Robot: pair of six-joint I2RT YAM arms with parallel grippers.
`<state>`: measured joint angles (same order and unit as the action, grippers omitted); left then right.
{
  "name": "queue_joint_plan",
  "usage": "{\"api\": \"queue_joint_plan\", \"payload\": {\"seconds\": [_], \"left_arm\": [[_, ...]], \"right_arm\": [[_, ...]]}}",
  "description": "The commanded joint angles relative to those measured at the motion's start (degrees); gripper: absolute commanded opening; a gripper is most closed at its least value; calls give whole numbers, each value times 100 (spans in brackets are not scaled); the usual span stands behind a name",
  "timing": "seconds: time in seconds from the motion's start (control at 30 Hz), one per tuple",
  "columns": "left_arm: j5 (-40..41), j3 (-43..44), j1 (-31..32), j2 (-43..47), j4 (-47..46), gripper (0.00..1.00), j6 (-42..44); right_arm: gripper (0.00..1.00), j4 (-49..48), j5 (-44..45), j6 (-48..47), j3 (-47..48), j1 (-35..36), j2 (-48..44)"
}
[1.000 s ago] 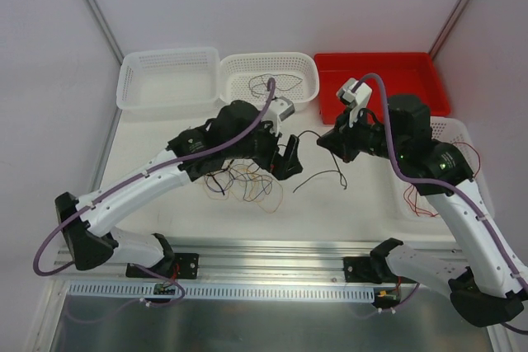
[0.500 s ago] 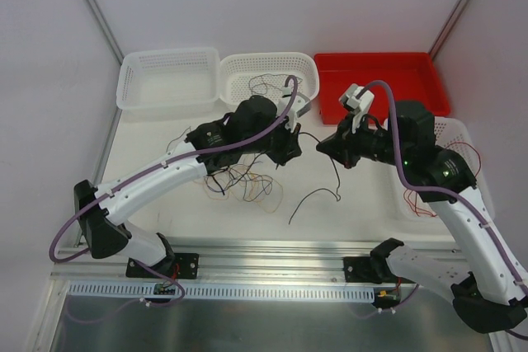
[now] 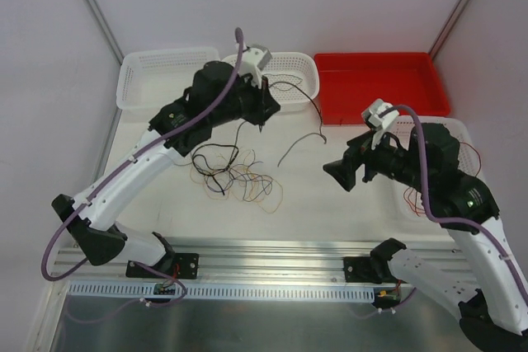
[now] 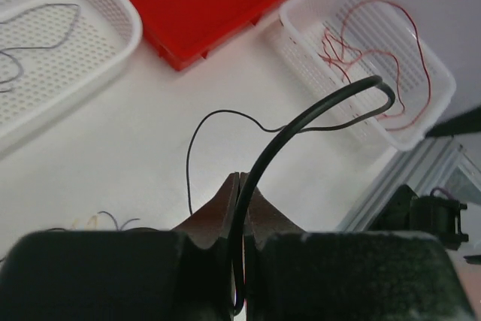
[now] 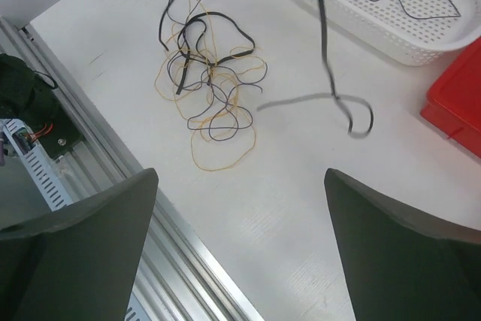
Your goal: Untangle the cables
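The left end effector [image 3: 262, 111] is raised over the back of the table [image 3: 330, 204], clenched on one black cable [image 5: 324, 35]. From the closed jaws that strand droops to the right and toward the near edge, its long axis running slantwise, and its free end curls between the two arms. It looks clear of the pile. The right end effector [image 3: 337, 172] hangs released, jaws wide and holding nothing, a little apart from the loose tail.

The middle white basket [image 3: 307, 80] sits just behind the left end effector, so the left arm is the nearer one for dropping the strand there, I'd say.

The remaining cables [image 3: 235, 175] lie as one tangle on the table under the left arm, black, orange-yellow and purplish loops too knotted to count.

Three white baskets in all: the left one [image 3: 132, 80] looks bare, the middle holds one thin dark wire, and the right one [image 3: 456, 127] holds red wires [image 4: 376, 35]. One red tray [image 3: 379, 80].
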<state>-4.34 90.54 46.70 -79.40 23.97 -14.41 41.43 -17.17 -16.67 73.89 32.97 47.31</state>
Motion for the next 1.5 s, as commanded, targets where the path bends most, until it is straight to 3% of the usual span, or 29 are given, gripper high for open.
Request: {"api": "queue_joint_plan", "payload": {"seconds": [0.0,0.27,0.6,0.9,1.1,1.3,1.47], "left_arm": [[-225,551,-660,170,-112,0,-219],[-586,1852,-2206,-251,-59,0,-105],[-331,3161,-4044,-1332,-59,0,70],[302,4067,-4511,-2834,-102,0,1923],[145,4515,-4635,-3889,-261,0,2978],[56,4762,-4828,-4777,-515,0,3366],[398,4753,-4994,-5358,-753,0,3016]], "right_arm": [[97,339,477,49,-93,8,-511],[97,875,890,181,-471,8,-1662],[97,1139,829,401,-788,8,-1997],[97,1139,820,445,-850,16,-1919],[97,1183,899,471,-929,8,-1673],[97,1236,1031,480,-981,8,-1400],[97,1148,1023,480,-1087,8,-1181]]}}
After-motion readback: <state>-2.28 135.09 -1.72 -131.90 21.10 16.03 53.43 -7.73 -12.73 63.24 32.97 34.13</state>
